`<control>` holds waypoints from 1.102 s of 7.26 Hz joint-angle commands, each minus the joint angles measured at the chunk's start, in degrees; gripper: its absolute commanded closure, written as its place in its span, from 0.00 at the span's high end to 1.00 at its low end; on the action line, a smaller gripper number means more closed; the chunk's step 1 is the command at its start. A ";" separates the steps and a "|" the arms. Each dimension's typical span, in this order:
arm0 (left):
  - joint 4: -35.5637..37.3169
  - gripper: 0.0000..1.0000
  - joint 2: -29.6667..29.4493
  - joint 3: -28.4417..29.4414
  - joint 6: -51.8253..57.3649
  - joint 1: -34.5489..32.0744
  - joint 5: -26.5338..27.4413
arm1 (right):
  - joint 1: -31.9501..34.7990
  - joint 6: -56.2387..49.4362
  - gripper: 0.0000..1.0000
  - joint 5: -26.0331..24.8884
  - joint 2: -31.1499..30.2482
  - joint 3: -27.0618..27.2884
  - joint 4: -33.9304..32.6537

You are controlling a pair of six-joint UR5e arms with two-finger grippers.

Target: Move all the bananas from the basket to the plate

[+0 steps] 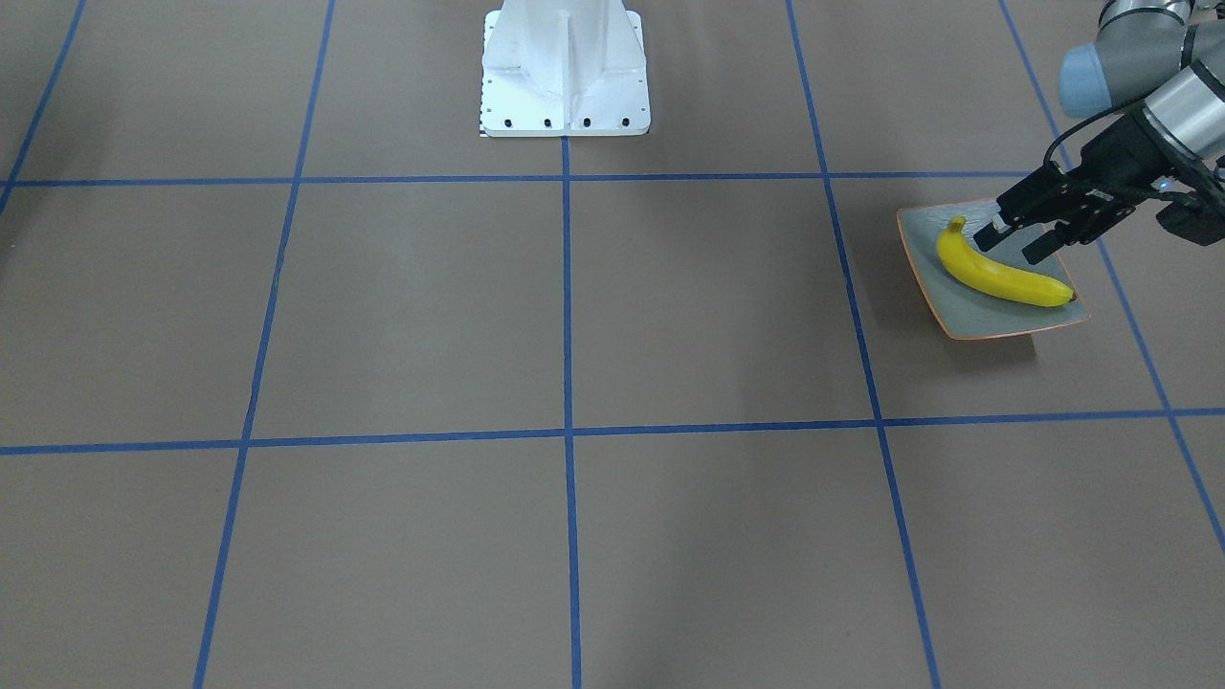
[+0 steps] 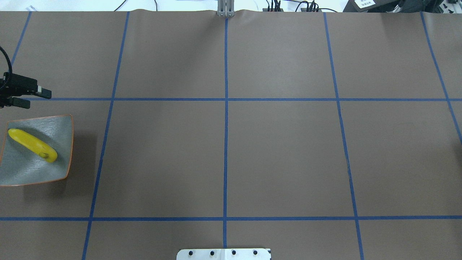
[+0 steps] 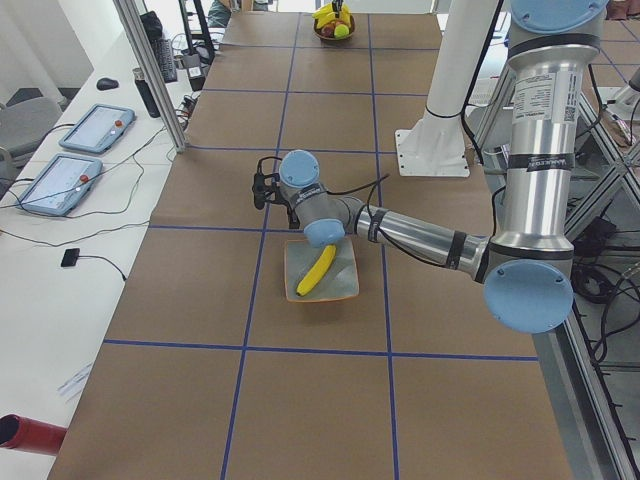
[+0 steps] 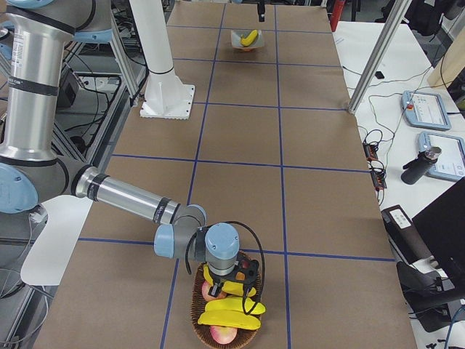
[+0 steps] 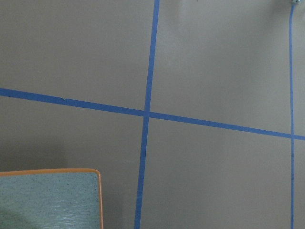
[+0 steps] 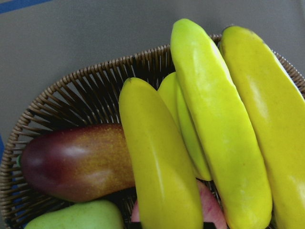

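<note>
— One banana (image 1: pixel 1000 273) lies slantwise on the plate (image 1: pixel 976 311), down at the robot's left end of the table. The other bananas (image 6: pixel 214 129), three at least, are heaped in the basket (image 6: pixel 71 90) at the far end.

— And the right gripper (image 4: pixel 236 280) hangs right over that heap. Jaws wide or narrow?

— I can't tell; only the side cameras catch it, and its own wrist view shows no fingers. I'd have it take the topmost banana across the middle, pinching the narrow way, then lift straight up so the neighbours don't roll or drag the basket.

— The left gripper (image 1: pixel 1019 239)?

— Jaws apart, nothing in them, by the plate's edge.

— Funny, the overhead and front cameras miss the basket entirely.

— Yes, only the two side views place it. The wrist view adds what's underneath: a reddish fruit (image 6: pixel 71 162) and a green fruit (image 6: pixel 76 217) that the bananas rest on.
</note>
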 commanded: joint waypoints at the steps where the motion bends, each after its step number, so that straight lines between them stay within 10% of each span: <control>1: -0.01 1.00 0.00 -0.05 0.00 0.03 -0.02 | 0.00 -0.21 0.00 2.04 0.05 0.56 0.18; 8: 0.69 1.00 -2.79 2.13 0.00 0.38 0.07 | 0.10 6.50 0.00 4.06 3.27 10.05 -0.43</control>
